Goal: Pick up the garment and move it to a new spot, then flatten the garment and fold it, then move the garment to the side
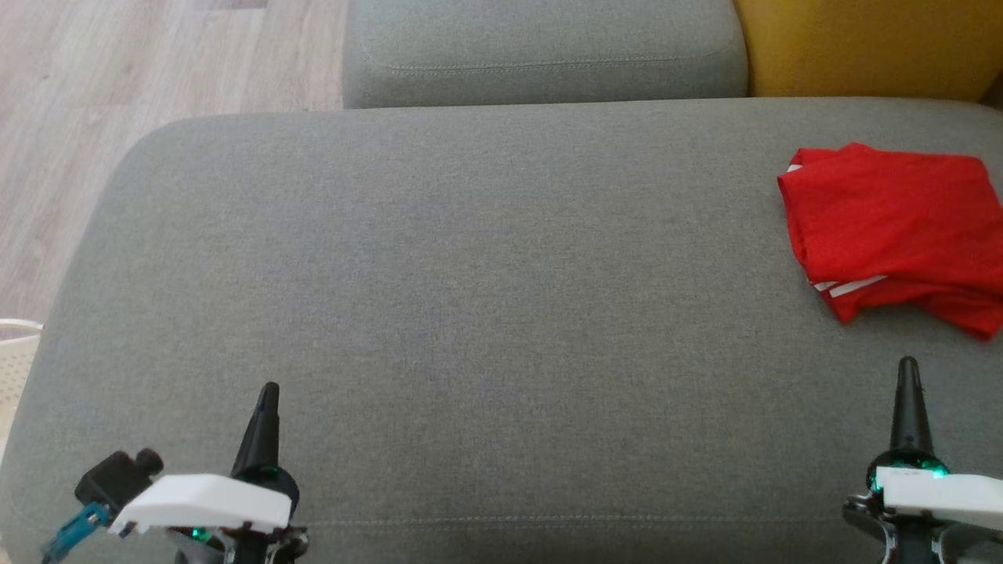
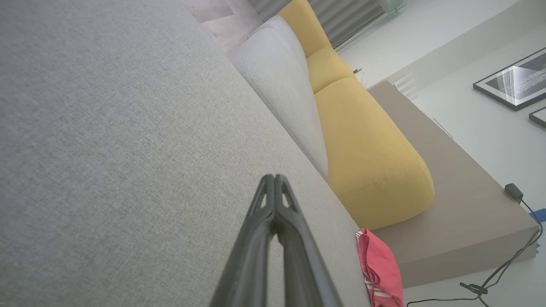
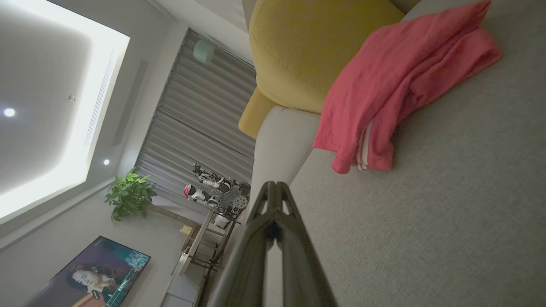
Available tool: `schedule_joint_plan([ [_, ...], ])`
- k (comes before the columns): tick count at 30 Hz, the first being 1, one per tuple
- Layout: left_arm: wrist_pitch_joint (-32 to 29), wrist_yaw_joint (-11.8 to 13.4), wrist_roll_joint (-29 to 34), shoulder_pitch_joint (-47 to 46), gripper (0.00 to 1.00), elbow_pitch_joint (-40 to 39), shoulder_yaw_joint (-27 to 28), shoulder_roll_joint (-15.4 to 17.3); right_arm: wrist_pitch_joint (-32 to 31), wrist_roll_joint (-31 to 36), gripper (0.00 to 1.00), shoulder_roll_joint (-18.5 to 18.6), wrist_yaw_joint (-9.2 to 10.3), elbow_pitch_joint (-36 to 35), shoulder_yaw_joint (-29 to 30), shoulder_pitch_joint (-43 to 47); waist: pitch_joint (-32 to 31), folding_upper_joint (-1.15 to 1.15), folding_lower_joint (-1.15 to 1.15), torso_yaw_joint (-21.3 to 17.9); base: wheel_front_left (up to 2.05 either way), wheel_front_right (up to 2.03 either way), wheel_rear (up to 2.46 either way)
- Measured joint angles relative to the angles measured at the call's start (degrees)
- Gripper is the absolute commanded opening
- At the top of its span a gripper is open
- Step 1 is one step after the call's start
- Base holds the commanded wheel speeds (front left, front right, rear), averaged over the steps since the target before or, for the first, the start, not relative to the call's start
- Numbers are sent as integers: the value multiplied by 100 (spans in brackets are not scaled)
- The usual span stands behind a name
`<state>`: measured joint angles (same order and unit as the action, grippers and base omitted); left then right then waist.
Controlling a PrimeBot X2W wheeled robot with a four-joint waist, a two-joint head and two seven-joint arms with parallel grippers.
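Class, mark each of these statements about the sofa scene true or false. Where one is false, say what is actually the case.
1. The red garment lies folded on the grey seat cushion, towards the robot's right. True.
2. The right gripper is holding the garment. False: its fingers are shut on nothing, and it sits apart from the garment, nearer the robot.
3. The left gripper has its fingers spread wide. False: the fingers are pressed together.
4. A yellow cushion sits beyond the garment. True.
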<state>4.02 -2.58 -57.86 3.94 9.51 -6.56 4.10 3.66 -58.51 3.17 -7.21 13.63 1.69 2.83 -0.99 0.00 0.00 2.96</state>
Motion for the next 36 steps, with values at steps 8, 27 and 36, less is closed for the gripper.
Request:
schedule_joint_plan([
  [8, -141, -53, -566, -101, 0, 89, 130, 0, -111, -563, 0, 5, 0, 20, 44, -105, 19, 0, 0, -47, 0, 0, 0],
  [27, -452, -253, -1984, -351, 0, 335, 435, -4, -437, -1896, 0, 10, 0, 109, 205, -347, 66, 0, 0, -165, 0, 0, 0],
  [36, -595, -324, -2625, -476, 0, 425, 584, -7, -584, -2522, 0, 11, 0, 149, 277, -445, 87, 0, 0, -218, 0, 0, 0],
])
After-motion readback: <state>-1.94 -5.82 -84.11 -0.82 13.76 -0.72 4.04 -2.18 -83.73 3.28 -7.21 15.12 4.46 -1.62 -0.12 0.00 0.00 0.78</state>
